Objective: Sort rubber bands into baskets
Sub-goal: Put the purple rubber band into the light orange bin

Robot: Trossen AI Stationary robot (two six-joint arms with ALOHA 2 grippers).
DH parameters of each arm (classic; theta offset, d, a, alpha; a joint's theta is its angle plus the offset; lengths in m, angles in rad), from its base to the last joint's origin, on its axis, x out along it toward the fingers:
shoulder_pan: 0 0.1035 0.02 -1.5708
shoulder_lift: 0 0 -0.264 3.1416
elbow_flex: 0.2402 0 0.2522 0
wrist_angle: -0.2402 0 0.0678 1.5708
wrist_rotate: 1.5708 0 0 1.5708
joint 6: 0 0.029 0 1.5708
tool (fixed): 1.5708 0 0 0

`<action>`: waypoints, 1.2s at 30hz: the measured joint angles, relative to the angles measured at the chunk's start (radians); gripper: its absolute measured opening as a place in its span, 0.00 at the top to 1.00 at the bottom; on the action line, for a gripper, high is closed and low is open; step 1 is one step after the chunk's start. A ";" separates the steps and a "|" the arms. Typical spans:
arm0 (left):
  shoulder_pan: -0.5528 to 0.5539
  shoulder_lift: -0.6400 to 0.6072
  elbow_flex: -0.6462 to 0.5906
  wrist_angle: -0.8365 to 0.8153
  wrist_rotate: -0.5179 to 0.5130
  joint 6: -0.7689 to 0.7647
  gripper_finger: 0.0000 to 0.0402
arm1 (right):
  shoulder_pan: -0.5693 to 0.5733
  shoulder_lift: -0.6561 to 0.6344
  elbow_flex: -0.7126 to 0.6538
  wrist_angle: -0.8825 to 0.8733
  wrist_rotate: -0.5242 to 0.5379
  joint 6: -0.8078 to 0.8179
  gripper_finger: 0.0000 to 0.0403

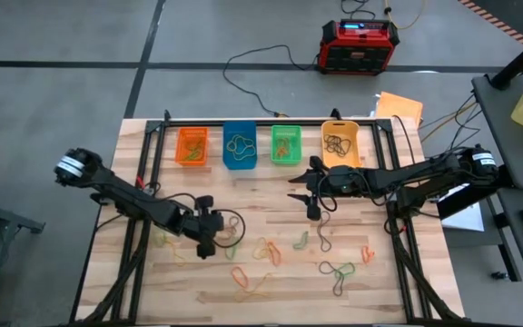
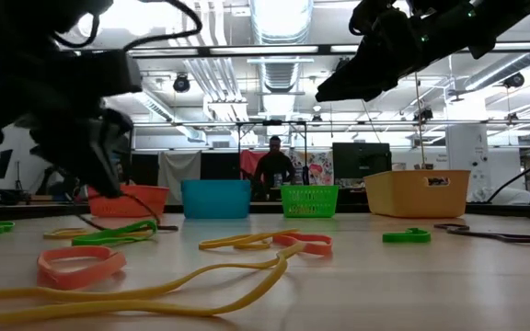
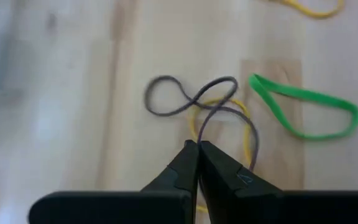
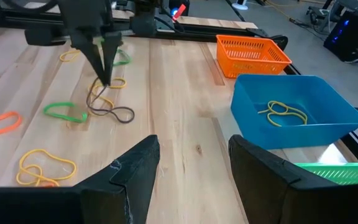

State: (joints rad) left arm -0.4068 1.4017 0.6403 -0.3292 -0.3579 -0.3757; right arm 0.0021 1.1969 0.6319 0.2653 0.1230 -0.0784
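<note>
A dark rubber band (image 3: 191, 99), twisted into a figure eight, lies on the wooden table over a yellow band (image 3: 248, 134), beside a green band (image 3: 306, 112). My left gripper (image 3: 197, 148) is shut on it at the table's left middle (image 1: 209, 245). My right gripper (image 4: 194, 168) hangs open above the table's middle (image 1: 305, 193), clear of everything. Along the far edge stand the orange basket (image 1: 192, 145), blue basket (image 1: 239, 145), green basket (image 1: 286, 143) and yellow-orange basket (image 1: 340, 143). My left gripper pinches one strand of the dark band at the near end of its loop (image 3: 202, 132) between its two fingertips. The fingers slant down from above. The band trails away from the tips, and its far loops (image 4: 118, 114) lie on the table.
Several loose bands in green, orange and yellow (image 1: 300, 241) are scattered over the near half of the table. The blue basket holds a yellow band (image 4: 281, 113). A red-and-black box (image 1: 359, 45) stands on the floor beyond the table. A person (image 2: 274, 165) stands far behind.
</note>
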 joint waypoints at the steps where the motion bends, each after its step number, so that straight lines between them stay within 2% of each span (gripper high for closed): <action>1: 0.000 -0.015 0.000 -0.004 -0.018 0.004 1.00 | 0.000 0.000 0.000 0.000 0.000 0.000 0.53; 10: 0.000 -0.156 -0.002 0.045 -0.228 0.036 1.00 | 0.000 0.000 0.000 0.002 0.000 0.000 0.53; 14: 0.002 -0.190 -0.001 0.165 -0.386 0.099 1.00 | 0.000 0.000 0.000 0.032 -0.022 0.000 0.53; 16: 0.006 -0.200 -0.001 0.237 -0.423 0.150 1.00 | 0.000 0.002 0.000 0.069 -0.051 0.002 0.53; 24: 0.047 -0.221 0.000 0.399 -0.429 0.306 1.00 | -0.003 0.122 0.001 0.255 -0.054 0.008 0.53; 29: 0.091 -0.225 0.001 0.523 -0.427 0.399 1.00 | -0.010 0.191 0.066 0.291 -0.053 0.015 0.53; 36: 0.169 -0.214 0.001 0.605 -0.261 0.419 1.00 | -0.009 0.261 0.146 0.291 -0.079 0.043 0.53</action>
State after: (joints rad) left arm -0.2382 1.1882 0.6411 0.2762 -0.6188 0.0437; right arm -0.0071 1.4583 0.7775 0.5565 0.0442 -0.0351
